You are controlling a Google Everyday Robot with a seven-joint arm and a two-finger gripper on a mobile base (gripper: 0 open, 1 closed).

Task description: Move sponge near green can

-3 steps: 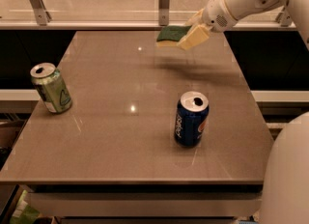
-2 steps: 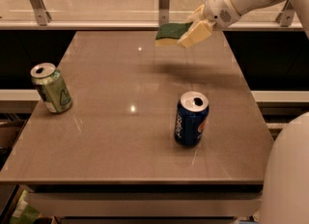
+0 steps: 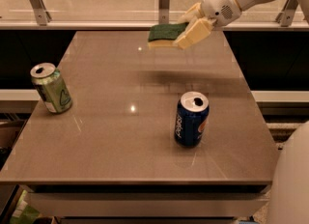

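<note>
The sponge (image 3: 164, 34), dark green on top with pale yellow foam below, is held in the air above the far middle of the table. My gripper (image 3: 187, 27) is shut on its right end, with the white arm reaching in from the upper right. The green can (image 3: 51, 88), light green with a silver top, stands upright near the table's left edge, far to the left of and nearer than the sponge.
A dark blue Pepsi can (image 3: 191, 119) stands upright right of the table's centre, in front of the gripper. The brown table (image 3: 120, 136) has a railing with metal posts (image 3: 164, 1) behind it. A white robot part (image 3: 292, 184) fills the lower right corner.
The gripper has carried the sponge a little to the left and slightly higher. Both cans have stayed in place.
</note>
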